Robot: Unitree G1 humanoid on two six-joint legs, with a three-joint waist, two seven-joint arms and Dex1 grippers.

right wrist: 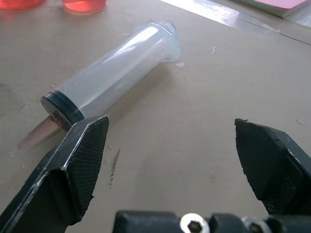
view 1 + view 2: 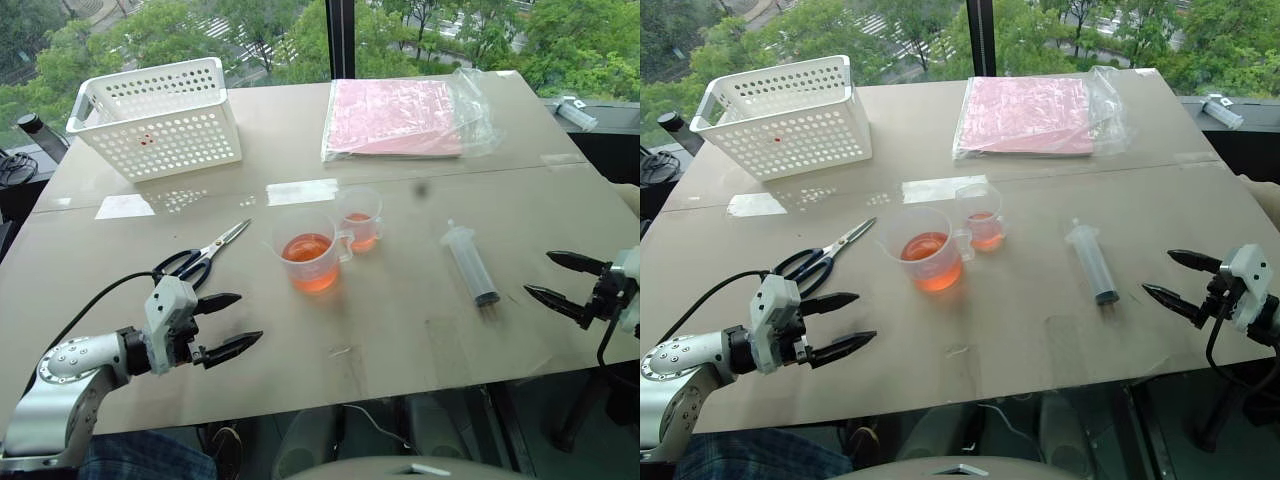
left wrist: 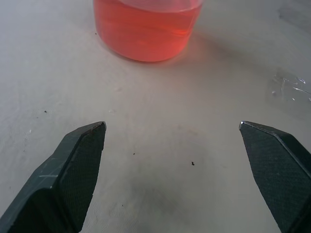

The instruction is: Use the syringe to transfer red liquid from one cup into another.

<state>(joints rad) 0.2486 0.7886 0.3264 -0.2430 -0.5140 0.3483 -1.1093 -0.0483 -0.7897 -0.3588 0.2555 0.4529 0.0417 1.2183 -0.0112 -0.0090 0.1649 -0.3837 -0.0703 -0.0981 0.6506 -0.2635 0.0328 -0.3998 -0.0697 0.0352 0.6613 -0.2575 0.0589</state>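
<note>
Nearest the robot, at about 7 o'clock on the bench [image 2: 400, 330], the left end effector [image 2: 232, 322] hovers with its fingers spread wide and holding nothing, aimed toward the larger beaker [image 2: 310, 255]. At about 4 o'clock, the right end effector [image 2: 562, 279] is likewise spread and empty, its tips pointing in toward the syringe [image 2: 471, 264], close by but apart from it.

The step in hand looks like picking up the syringe, which lies flat on the bench right of centre, at about 3 o'clock from the beaker and well apart from it. Its long axis runs roughly from 11 to 5 o'clock: the flanged open end is farther from the robot, the dark stopper end and tip nearer. To do this well, the right end effector should probably approach across the barrel, square to that axis, and close around mid-barrel so that the round tube does not roll away; the plunger end should stay free for drawing.

Next comes the beaker, roughly half full of red liquid [image 2: 308, 248], with black-handled scissors [image 2: 200, 258] at its 9 o'clock. Touching or just behind it, at 1 o'clock, stands the smaller cup [image 2: 360, 222], holding a little red liquid.

Farthest off are a white perforated basket [image 2: 160, 118] at 11 o'clock and a pink pad in a clear bag [image 2: 395, 115] at 1 o'clock.
</note>
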